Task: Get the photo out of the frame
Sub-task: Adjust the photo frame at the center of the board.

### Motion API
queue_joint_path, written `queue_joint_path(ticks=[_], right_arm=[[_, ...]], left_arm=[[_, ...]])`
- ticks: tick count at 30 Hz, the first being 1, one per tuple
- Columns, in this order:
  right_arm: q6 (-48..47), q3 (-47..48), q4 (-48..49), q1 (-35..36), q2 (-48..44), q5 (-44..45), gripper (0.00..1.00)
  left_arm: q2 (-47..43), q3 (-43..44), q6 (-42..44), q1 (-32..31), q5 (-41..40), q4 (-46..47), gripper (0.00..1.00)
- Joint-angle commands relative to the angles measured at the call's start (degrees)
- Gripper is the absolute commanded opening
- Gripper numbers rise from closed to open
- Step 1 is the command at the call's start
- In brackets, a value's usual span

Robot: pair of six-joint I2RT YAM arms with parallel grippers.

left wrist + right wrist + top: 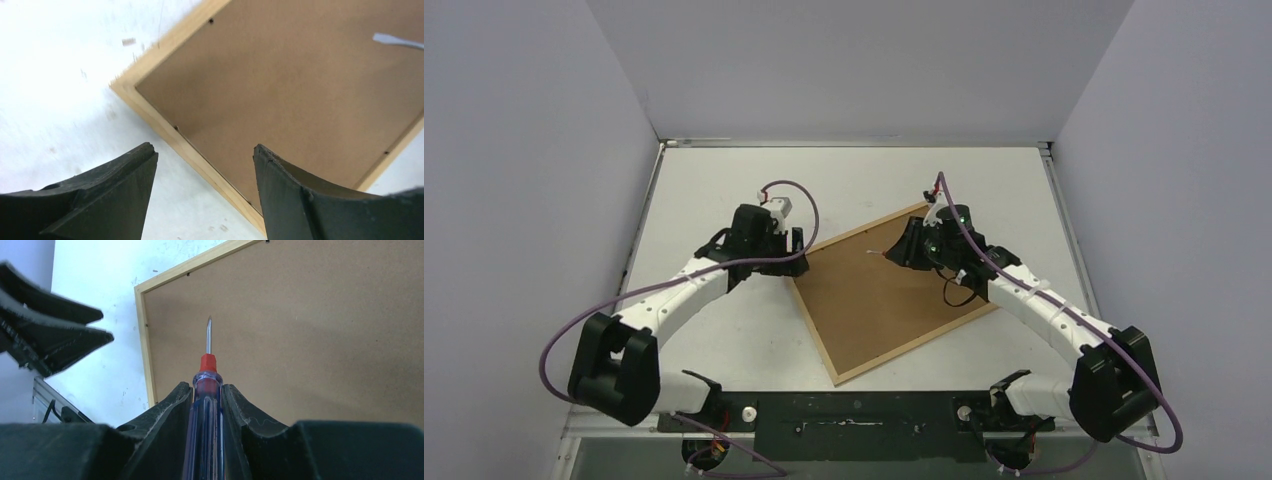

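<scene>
The white desk (724,335) carries 1 light wooden frame (816,332), lying flat, face down and turned diagonally, with its brown fibreboard backing (874,300) facing up.

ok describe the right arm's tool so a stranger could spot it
On the white table lies a light wooden frame, brown fibreboard back up. Over it the right fingers clamp a screwdriver: clear blue handle, red collar, thin metal blade.

- Your top camera sits above and behind the arm bases, facing 12 o'clock, far enough back to take in the whole table (724,330)
- Your left wrist camera hangs close over the frame (150,112), with its corner at 10 o'clock
- Your right wrist camera looks close along the screwdriver (206,405), with the left gripper (106,326) at 9 o'clock
- All three views share the backing panel (884,310)
</scene>
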Motion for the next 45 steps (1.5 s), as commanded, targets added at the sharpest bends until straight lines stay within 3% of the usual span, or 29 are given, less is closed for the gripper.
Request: queue_joint_path(ticks=[1,6,14,33,45], right_arm=[[-0.77,-0.18,-1.02,-0.7,-4.91,0.04,0.0],[-1.67,-0.39,-5.54,-1.17,-8.45,1.27,0.0],[-0.75,-1.99,-10.99,-1.4,-14.57,2.25,0.0],[2.57,-1.71,-16.44,-1.52,-19.55,4.07,0.0],[5.52,-2.5,-16.08,-1.23,-21.09,4.86,0.0]], left_arm=[[8.64,11.86,16.17,1.45,1.99,-8.4,0.68],[19.8,21.48,24.59,4.48,9.01,-11.69,0.68],[33.15,32.16,29.99,5.62,14.53,-16.47,0.64],[37.09,29.3,28.55,5.18,10.29,-4.68,0.62],[38.29,26.55,28.26,3.95,8.88,-6.18,0.56]])
